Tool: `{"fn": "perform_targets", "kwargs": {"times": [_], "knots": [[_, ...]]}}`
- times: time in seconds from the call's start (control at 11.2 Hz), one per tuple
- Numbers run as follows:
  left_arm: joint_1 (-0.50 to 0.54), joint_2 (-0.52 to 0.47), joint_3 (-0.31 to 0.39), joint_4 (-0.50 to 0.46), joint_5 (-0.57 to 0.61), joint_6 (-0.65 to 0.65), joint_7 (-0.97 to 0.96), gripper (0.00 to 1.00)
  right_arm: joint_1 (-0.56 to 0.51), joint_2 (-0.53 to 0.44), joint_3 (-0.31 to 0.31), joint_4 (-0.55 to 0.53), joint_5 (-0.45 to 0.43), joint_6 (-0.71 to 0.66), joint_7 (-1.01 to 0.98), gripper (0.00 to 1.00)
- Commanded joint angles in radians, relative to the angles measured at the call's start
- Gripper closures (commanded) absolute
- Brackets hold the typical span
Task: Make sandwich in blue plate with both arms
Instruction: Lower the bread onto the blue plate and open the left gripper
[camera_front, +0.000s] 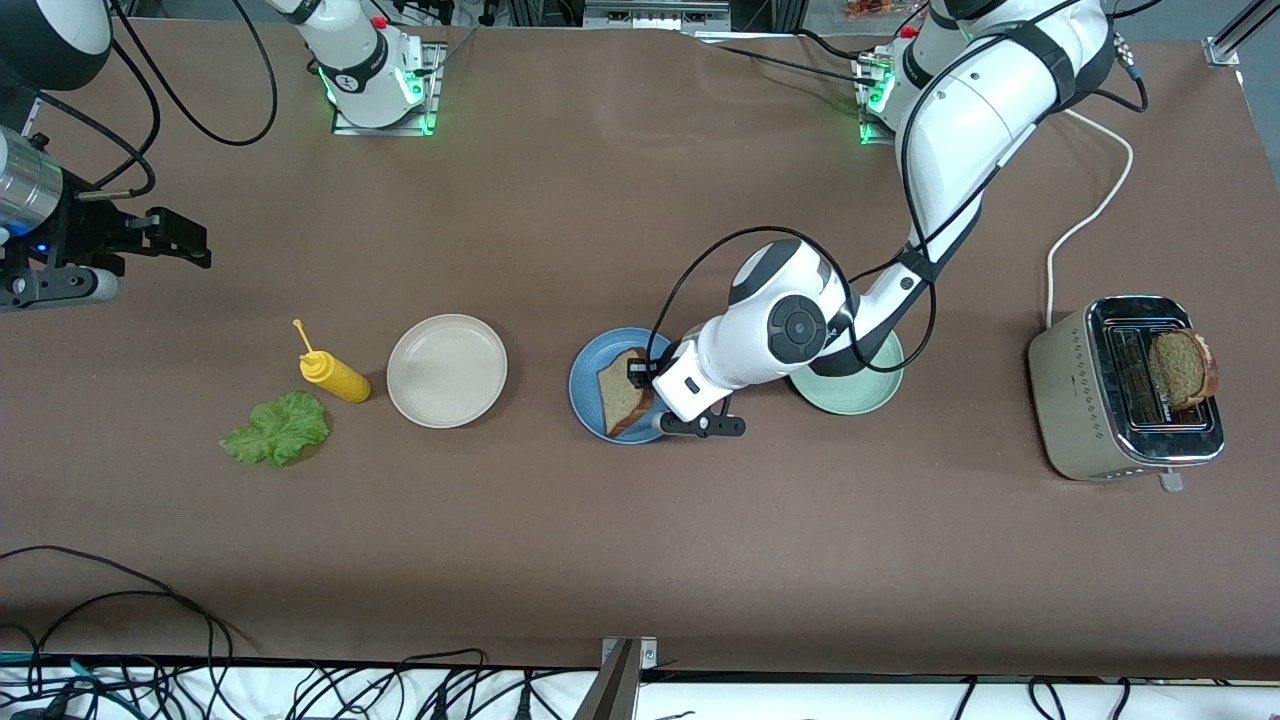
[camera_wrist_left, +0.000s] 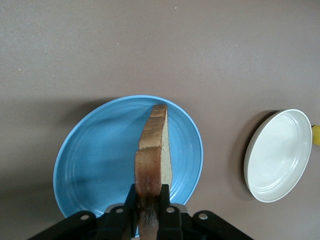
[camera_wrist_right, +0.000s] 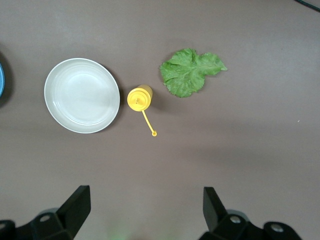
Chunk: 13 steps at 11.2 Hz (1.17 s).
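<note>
Left gripper (camera_wrist_left: 148, 212) is clamped on the crust edge of a bread slice (camera_wrist_left: 154, 152), holding it on edge over the blue plate (camera_wrist_left: 95, 155); the edge grip appears chosen so the slice can be tipped flat onto the plate on release; in the front view the slice leans within the plate's rim, though whether its free end touches the plate cannot be told.

Right gripper (camera_wrist_right: 145, 207) hangs with fingers spread wide and empty, over bare tabletop (camera_front: 600, 550) toward the right arm's end from the blue plate; this arm waits.

With the blue plate as landmark: a beige plate (camera_front: 447, 370) lies beside it toward the right arm's end; a yellow squeeze bottle (camera_front: 333, 376) and a lettuce leaf (camera_front: 277, 428) lie further that way; a pale green plate (camera_front: 846, 388) sits toward the left arm's end, partly under the left arm; a toaster (camera_front: 1125, 390) stands further that way, a second bread slice (camera_front: 1180, 368) resting in its slot.

Materials: bread is brown, porous, dark-crusted, likely soft and compressible; lettuce is ruffled, thin, limp; plates are round, shallow, matte, low-rimmed; toaster is brushed metal.

Judgement: first layer nearly placed; lettuce and second slice remain.
</note>
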Motion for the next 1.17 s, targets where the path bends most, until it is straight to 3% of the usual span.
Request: {"fn": "perform_targets", "kwargs": {"times": [0.0, 0.09, 0.63, 1.08], "knots": [[0.004, 0.0, -0.009, 0.003, 0.034, -0.006, -0.012, 0.42, 0.002, -0.015, -0.002, -0.007, -0.003, -0.01, -0.003, 0.0], [0.004, -0.002, -0.009, 0.001, 0.036, -0.008, -0.012, 0.0, 0.002, -0.015, -0.002, -0.007, -0.003, -0.01, -0.003, 0.0], [0.023, -0.055, -0.011, 0.001, 0.134, -0.143, -0.018, 0.0, 0.002, -0.015, -0.002, -0.007, -0.002, -0.01, -0.003, 0.0], [0.052, -0.218, 0.014, -0.002, 0.134, -0.385, -0.019, 0.0, 0.001, -0.001, -0.002, -0.006, 0.0, 0.009, -0.005, 0.0]]}}
